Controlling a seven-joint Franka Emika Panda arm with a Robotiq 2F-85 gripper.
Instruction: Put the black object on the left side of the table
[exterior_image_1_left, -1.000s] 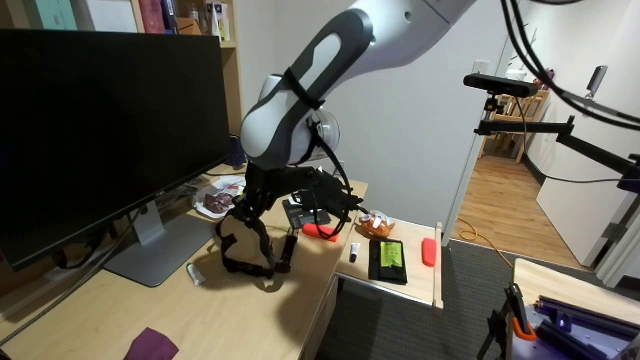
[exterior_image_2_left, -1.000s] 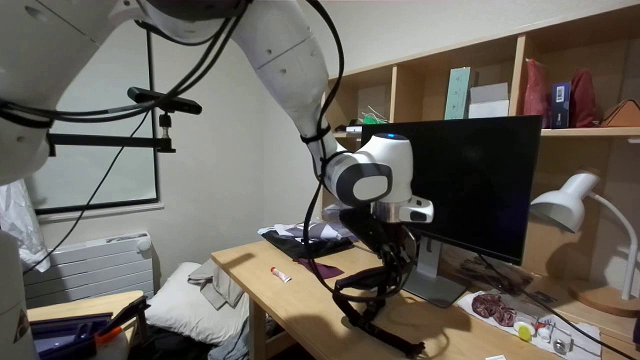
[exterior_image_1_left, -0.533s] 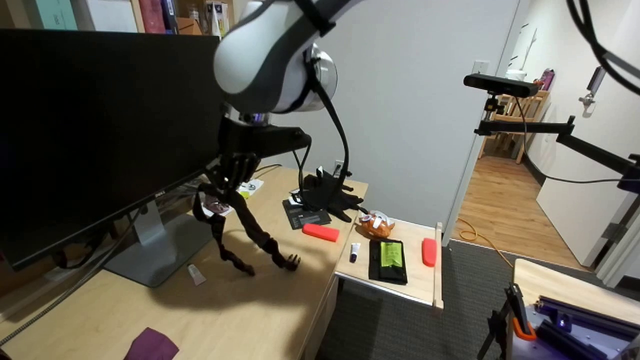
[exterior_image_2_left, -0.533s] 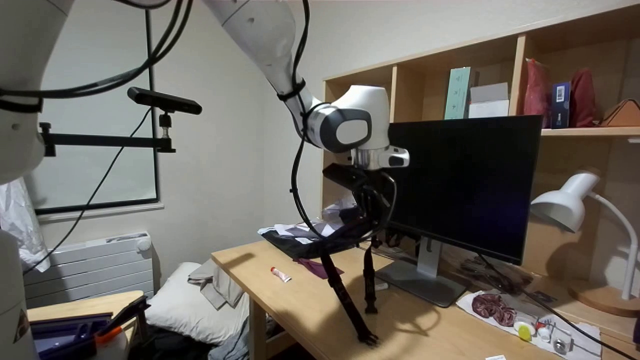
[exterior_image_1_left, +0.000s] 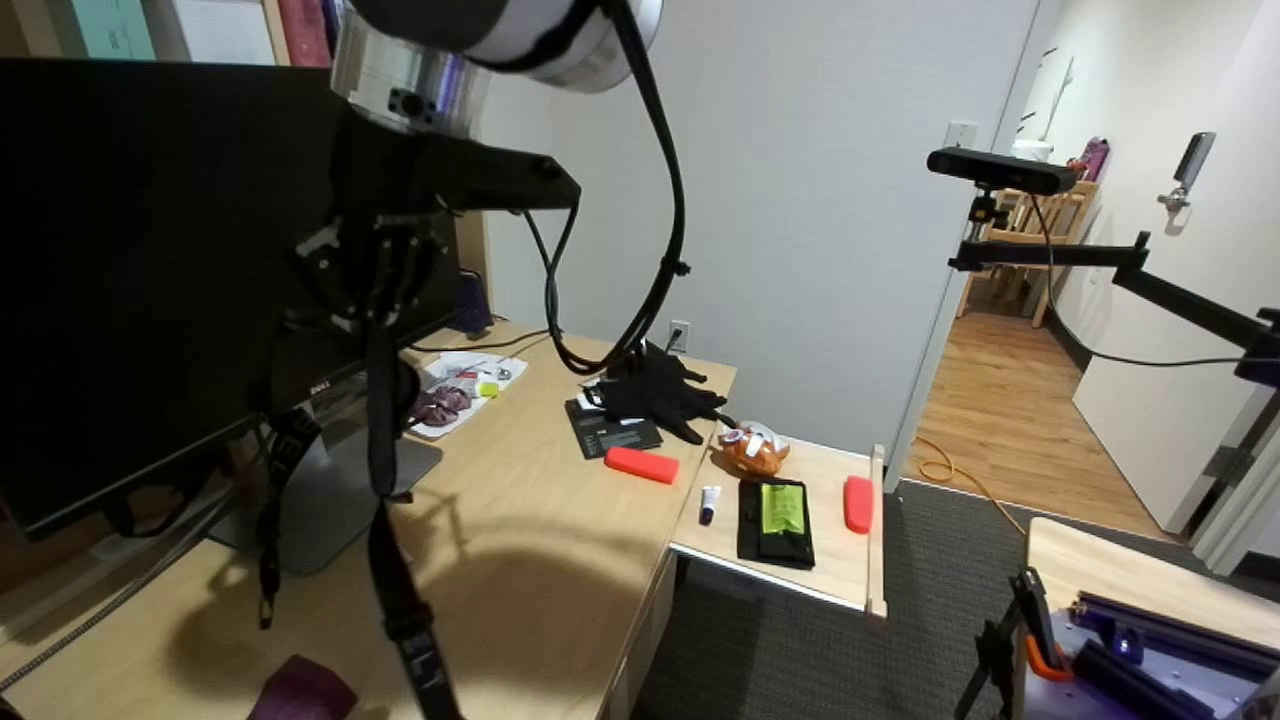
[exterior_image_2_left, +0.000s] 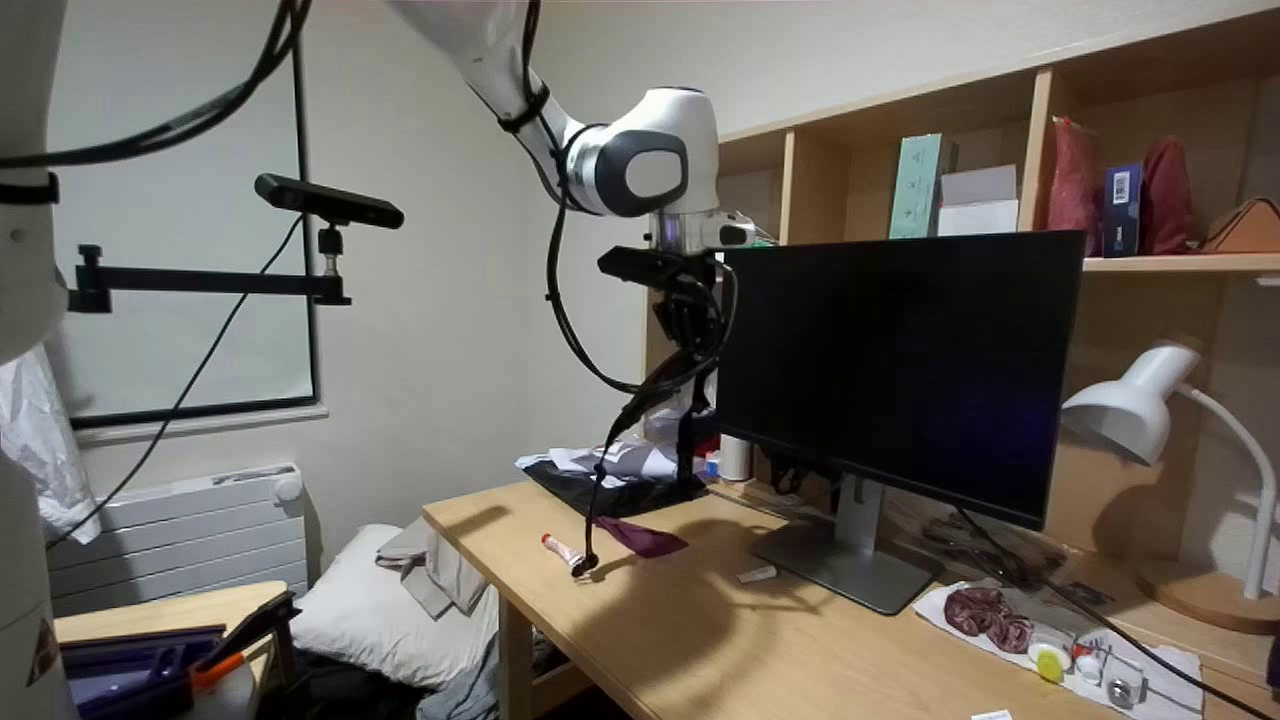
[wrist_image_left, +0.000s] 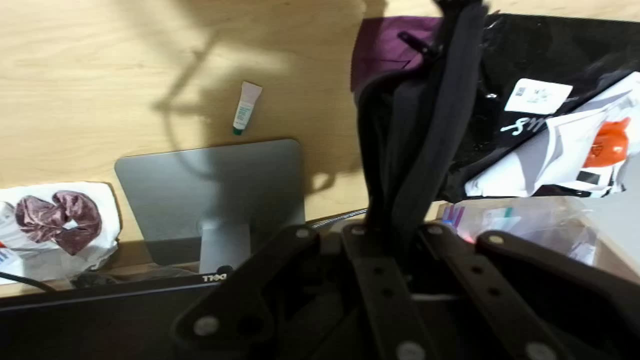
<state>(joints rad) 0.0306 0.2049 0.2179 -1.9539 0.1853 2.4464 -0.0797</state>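
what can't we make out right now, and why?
Whether the slim matte black strap touches the tan wood-look table: tip cut by the bottom edge in an exterior view, unclear elsewhere.
Grip point in the black two-finger gripper: dark on dark, blurred in the wrist view.
Bottom of the small pale red-capped tube: behind the strap in an exterior view.
Label text on the small white green-capped tube: too small, wrist view.

A white-and-grey robot arm (exterior_image_2_left: 505, 75) reaches in from the left in an exterior view, wrist (exterior_image_2_left: 660, 160) bent, its black hand (wrist_image_left: 395, 231) pointing downward, fingers (wrist_image_left: 384, 280) clamped in a grip.
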